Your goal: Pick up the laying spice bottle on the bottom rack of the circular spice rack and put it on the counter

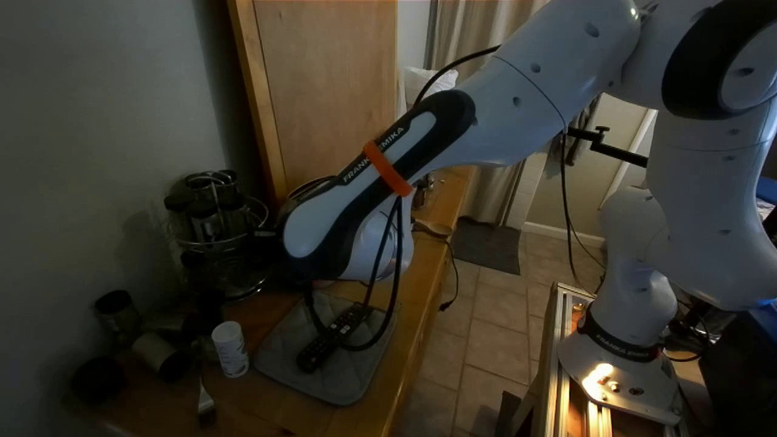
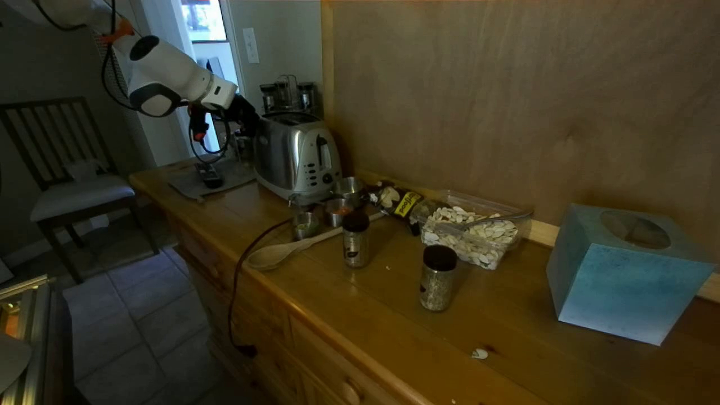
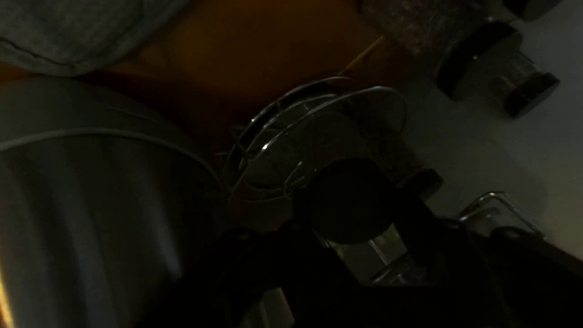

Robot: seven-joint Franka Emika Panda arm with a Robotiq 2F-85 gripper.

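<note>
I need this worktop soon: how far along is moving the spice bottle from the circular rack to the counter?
Looks done: the approach, with the fingers at the circular spice rack. In hand: perhaps the grasp; a dark round cap sits between the fingers in the wrist view, too dark to tell if gripped. Left, probably: the carry and set-down on the counter, as that cap is at the rack.

White arm (image 1: 504,121) in a downward slope, dark claw (image 3: 348,198) at its end, fingers (image 3: 412,223) apart.
</note>
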